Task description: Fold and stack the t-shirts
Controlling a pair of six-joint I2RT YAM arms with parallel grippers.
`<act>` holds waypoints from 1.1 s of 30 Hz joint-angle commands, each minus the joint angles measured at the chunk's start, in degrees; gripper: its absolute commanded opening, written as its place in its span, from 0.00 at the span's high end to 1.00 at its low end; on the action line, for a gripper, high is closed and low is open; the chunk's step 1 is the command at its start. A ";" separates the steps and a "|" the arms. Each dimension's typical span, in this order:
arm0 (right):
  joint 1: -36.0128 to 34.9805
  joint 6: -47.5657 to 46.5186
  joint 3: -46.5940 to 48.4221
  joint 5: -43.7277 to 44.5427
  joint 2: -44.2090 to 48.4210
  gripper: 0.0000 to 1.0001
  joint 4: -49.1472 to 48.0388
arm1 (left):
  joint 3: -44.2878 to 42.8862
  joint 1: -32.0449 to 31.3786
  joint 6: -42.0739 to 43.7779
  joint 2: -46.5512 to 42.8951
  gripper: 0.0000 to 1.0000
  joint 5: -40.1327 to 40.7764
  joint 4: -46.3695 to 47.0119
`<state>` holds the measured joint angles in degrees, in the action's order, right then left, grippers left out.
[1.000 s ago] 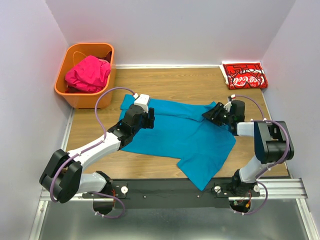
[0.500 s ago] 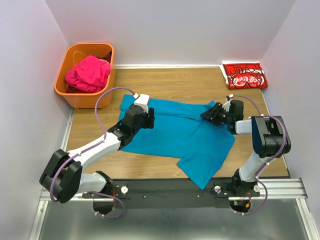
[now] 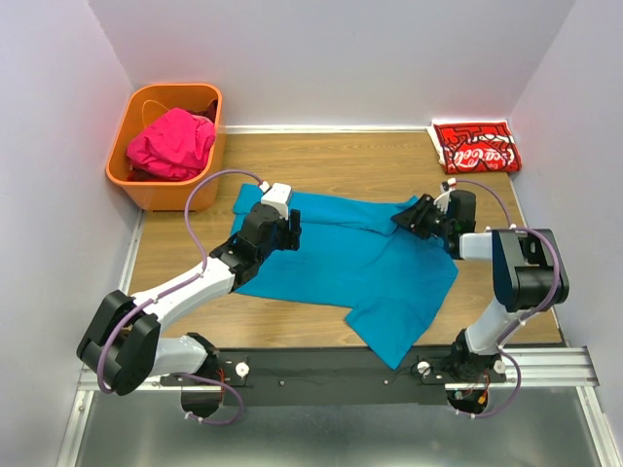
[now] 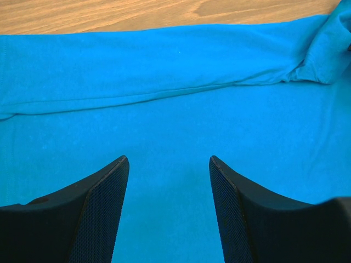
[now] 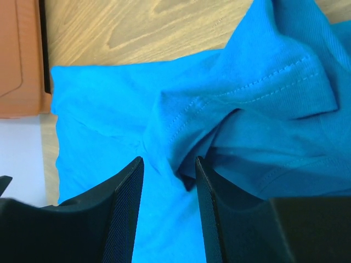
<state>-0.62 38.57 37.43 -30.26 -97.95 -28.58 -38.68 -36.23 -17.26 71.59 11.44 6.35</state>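
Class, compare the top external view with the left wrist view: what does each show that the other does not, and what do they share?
Only the top external view shows the folded red t-shirt in the far right corner, the pink t-shirt in the orange basket, and the right gripper at the teal t-shirt's sleeve. Only the left wrist view shows the left gripper's meshed fingers standing apart with nothing between them. Both show the left gripper, the teal t-shirt and the wooden table.
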 commanded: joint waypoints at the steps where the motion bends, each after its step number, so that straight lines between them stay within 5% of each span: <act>1: 0.36 -0.51 0.63 1.78 -2.15 0.51 0.19 | -1.23 -0.07 0.82 -0.31 0.32 -0.46 0.33; 20: 0.36 1.60 0.45 -1.11 -6.37 0.51 -5.17 | -1.23 -0.07 0.82 -0.40 0.32 -0.37 -0.02; 33: 0.36 2.65 -2.97 -3.14 0.29 0.83 -4.30 | -1.49 -0.07 0.56 -0.05 0.32 -0.54 0.15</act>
<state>-0.62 40.91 36.01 -32.03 -101.16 -32.51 -38.68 -36.23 -17.10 71.59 11.44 6.33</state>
